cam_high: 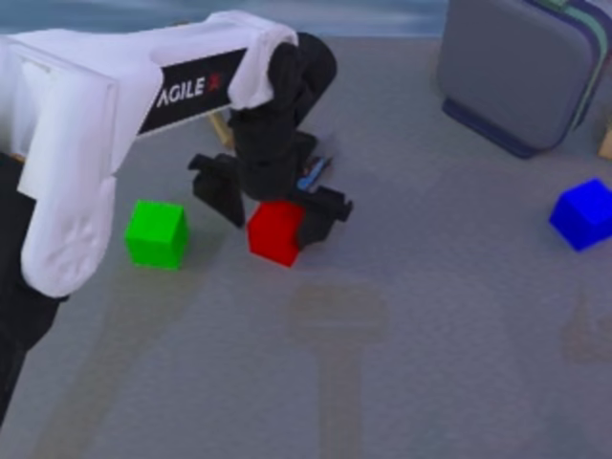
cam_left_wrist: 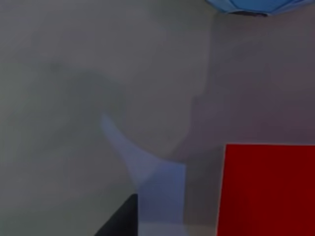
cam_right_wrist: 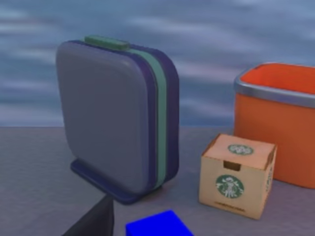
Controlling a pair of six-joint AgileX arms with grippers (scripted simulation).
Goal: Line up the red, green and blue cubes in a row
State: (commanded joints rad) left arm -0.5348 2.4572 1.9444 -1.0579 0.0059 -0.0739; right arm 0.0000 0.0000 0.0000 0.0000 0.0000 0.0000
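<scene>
The red cube [cam_high: 275, 232] sits a little left of the table's middle. My left gripper [cam_high: 275, 222] is lowered over it and open, one finger on each side. In the left wrist view a strip of table shows between the dark fingertip [cam_left_wrist: 123, 221] and the red cube [cam_left_wrist: 268, 189]. The green cube [cam_high: 157, 233] stands alone to the red cube's left. The blue cube [cam_high: 583, 213] is far off at the right edge. The right arm is out of the top view. Its wrist view shows one dark fingertip [cam_right_wrist: 96, 221] beside the blue cube [cam_right_wrist: 157, 225], not touching it.
A small blue toy car [cam_high: 314, 172] lies just behind the red cube, mostly hidden under the left wrist. A grey-blue case [cam_high: 516, 67] stands at the back right. Near the case, the right wrist view shows a cardboard coffee box [cam_right_wrist: 238, 174] and an orange bin [cam_right_wrist: 280, 123].
</scene>
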